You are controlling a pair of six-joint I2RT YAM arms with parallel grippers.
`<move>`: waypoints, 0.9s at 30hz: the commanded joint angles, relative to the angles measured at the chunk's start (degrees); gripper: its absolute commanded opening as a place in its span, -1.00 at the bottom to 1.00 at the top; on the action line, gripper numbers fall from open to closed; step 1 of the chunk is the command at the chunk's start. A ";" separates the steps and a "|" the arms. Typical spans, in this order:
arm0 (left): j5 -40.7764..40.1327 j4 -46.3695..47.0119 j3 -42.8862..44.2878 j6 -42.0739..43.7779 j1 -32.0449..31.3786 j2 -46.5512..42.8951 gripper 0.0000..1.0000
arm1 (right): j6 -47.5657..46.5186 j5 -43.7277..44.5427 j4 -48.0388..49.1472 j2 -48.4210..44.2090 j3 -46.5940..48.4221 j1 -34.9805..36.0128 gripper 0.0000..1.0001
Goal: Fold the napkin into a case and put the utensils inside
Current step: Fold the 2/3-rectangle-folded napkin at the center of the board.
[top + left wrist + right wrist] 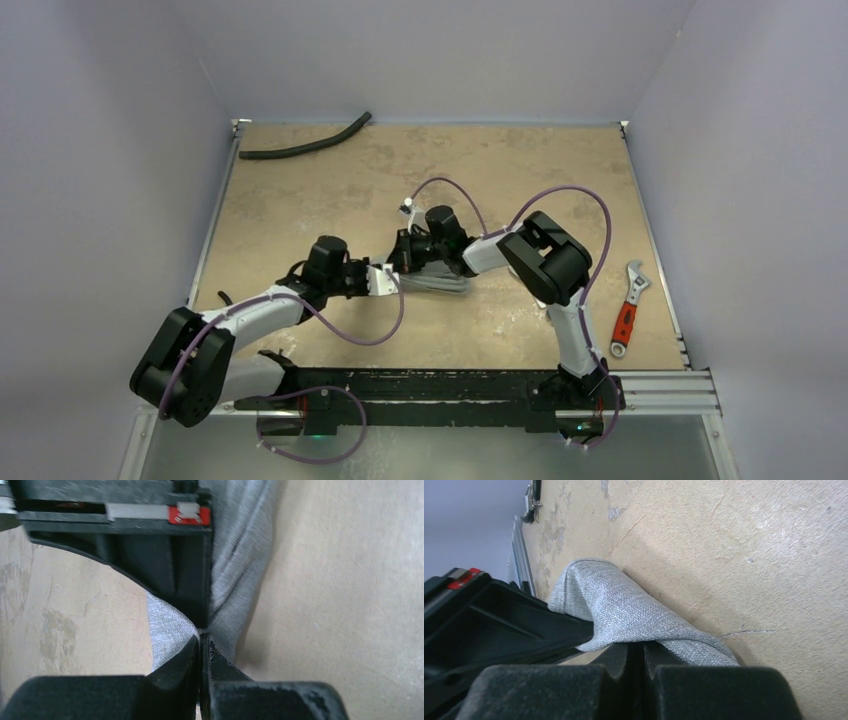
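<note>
Pinching napkin (624, 610): left claw (202, 632), right claw (643, 647)

My overhead camera looked down from behind the arm bases (580, 392) across the whole table (300, 190). Both wrist cameras sat very close to the tabletop, sharing the grey napkin (240, 555) mid-table.

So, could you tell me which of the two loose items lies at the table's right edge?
The red-handled wrench; the black hose lies along the far edge, near the left corner.

napkin (441, 283): table (500, 180) centre | hose (305, 145): far left | wrench (628, 308): right
</note>
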 commanded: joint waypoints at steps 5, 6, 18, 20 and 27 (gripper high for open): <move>-0.04 3.65 -5.30 13.99 -0.79 2.54 -1.00 | -2.51 1.44 -11.02 2.19 -3.82 0.66 -1.00; -0.60 4.51 -5.76 14.98 -1.00 3.06 -1.00 | -2.40 0.20 -10.90 2.14 -3.54 0.81 -1.00; -3.70 -3.28 -3.46 20.12 -2.36 6.99 -1.00 | -5.24 -7.06 -13.91 -6.91 -5.64 0.79 -0.23; -3.89 -3.89 -3.30 20.48 -2.82 7.38 -1.00 | -6.17 -7.15 -14.93 -8.48 -5.94 0.38 -0.19; -1.64 -15.07 -2.05 28.64 -3.45 7.61 -1.00 | -13.89 -3.60 -23.67 -16.69 -8.93 -1.41 -0.09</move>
